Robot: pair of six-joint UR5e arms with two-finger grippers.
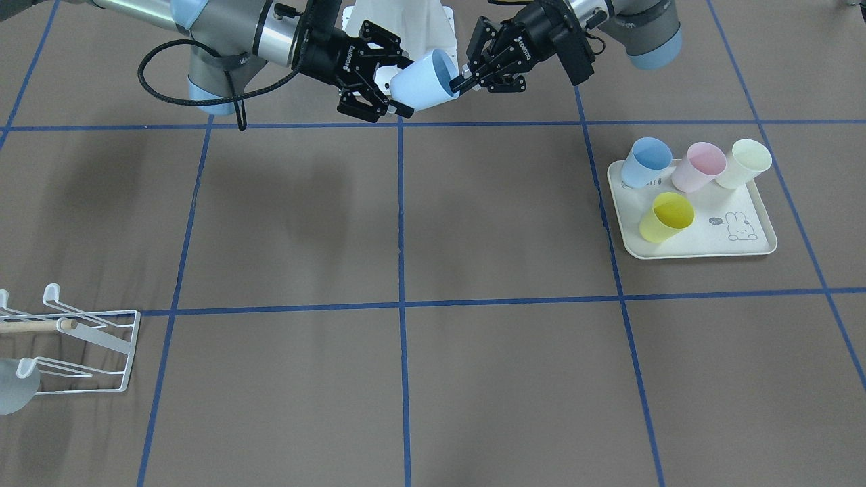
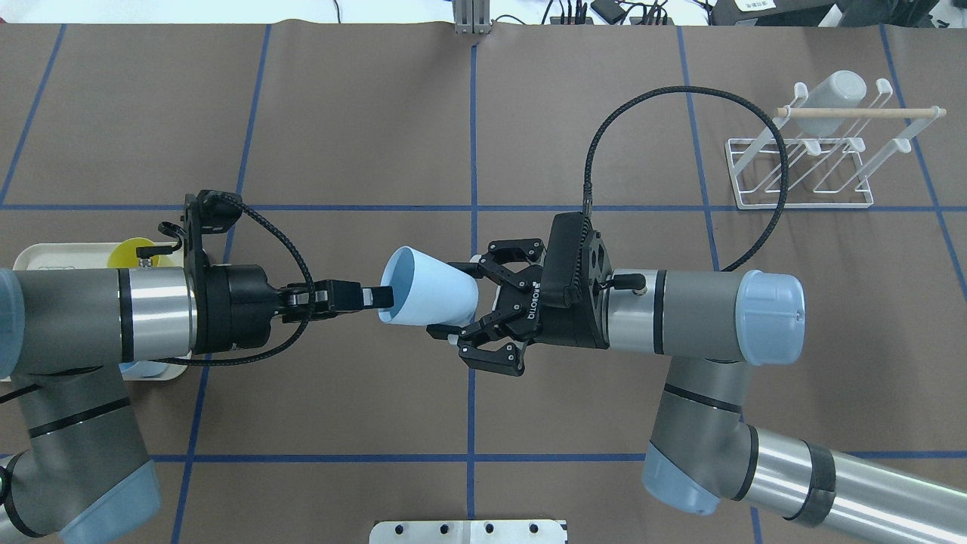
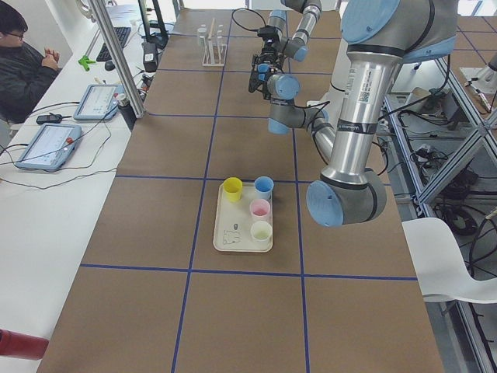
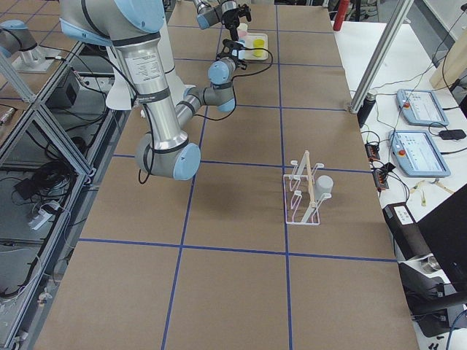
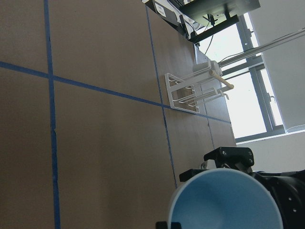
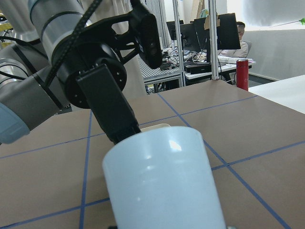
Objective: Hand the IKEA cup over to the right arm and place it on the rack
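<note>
IKEA cup (image 2: 427, 293), pale blue, is held in mid-air over the table's middle, on its side, with its mouth toward the left. Its rim is pinched by the left gripper (image 2: 375, 297), jaws narrow, one finger inside the mouth. The right gripper (image 2: 459, 298) is set about the cup's base, jaws wide and not seen to be clamped. Judgement: the right jaws should be closed squarely on the tapered wall before the left pinch is released. The rack (image 2: 801, 202) is noted at the far right, well apart.

Rack (image 1: 71, 326) wholly within frame; tray (image 2: 45, 253) mostly hidden under left arm (image 2: 91, 317).
</note>
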